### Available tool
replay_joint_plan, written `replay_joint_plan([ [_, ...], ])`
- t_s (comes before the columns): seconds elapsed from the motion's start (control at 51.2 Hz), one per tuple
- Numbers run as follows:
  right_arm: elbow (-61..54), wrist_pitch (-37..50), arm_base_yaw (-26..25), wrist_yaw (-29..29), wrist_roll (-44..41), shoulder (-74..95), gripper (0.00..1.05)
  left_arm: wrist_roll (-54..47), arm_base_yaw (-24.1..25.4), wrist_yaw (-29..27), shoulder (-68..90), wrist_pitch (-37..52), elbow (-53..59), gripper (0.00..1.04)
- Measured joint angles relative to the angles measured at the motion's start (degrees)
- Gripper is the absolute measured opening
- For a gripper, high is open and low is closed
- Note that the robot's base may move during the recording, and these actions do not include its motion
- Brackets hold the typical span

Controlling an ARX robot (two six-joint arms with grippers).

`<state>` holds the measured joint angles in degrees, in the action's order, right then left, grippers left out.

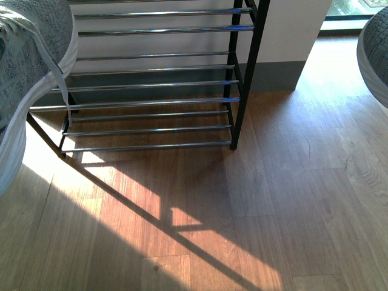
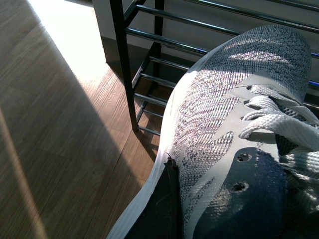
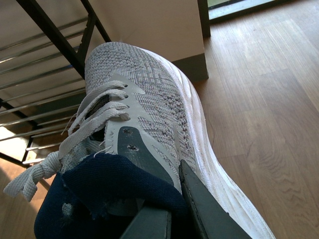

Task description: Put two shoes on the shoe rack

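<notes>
Indoors, low sunlight stripes a wood-plank floor (image 1: 291,200), with a bright patch (image 1: 142,185) cut by a dark diagonal shadow (image 1: 121,194) ahead of both arms. Beyond it stands the rack (image 1: 151,102), black-framed with chrome bars, backed against a pale wall (image 1: 291,30) with grey skirting (image 1: 273,76). A window (image 1: 354,7) shows past the wall's corner, on the right arm's side.

Each arm carries a grey knit shoe off the floor. The left sneaker (image 1: 24,66) fills the near left edge of the front view, its white sole curving down and a white lace (image 1: 66,100) dangling before the rack's left end. From the left wrist, its toe points at the bars beside a black upright (image 2: 124,64). The left gripper (image 2: 168,196) shows one dark finger (image 2: 162,214) pressed flat on the shoe's outer side. The other finger is hidden, but the grip reads as clamped.

The right sneaker (image 1: 376,54) hangs well right of the rack, near the window. The right gripper (image 3: 167,199) is closed over its collar, one grey finger outside the shoe's side and the other inside against the navy lining (image 3: 99,184). The toe is aimed towards the rack's end post.
</notes>
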<state>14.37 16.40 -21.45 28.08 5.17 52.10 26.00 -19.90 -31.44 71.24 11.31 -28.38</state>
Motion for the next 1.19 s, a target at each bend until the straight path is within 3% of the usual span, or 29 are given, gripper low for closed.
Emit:
replay_joint_plan([
  [1.191, 0.0, 0.0, 0.0, 0.0, 0.0, 0.0, 0.01, 0.0, 0.0, 0.0, 0.1, 0.0, 0.1, 0.02],
])
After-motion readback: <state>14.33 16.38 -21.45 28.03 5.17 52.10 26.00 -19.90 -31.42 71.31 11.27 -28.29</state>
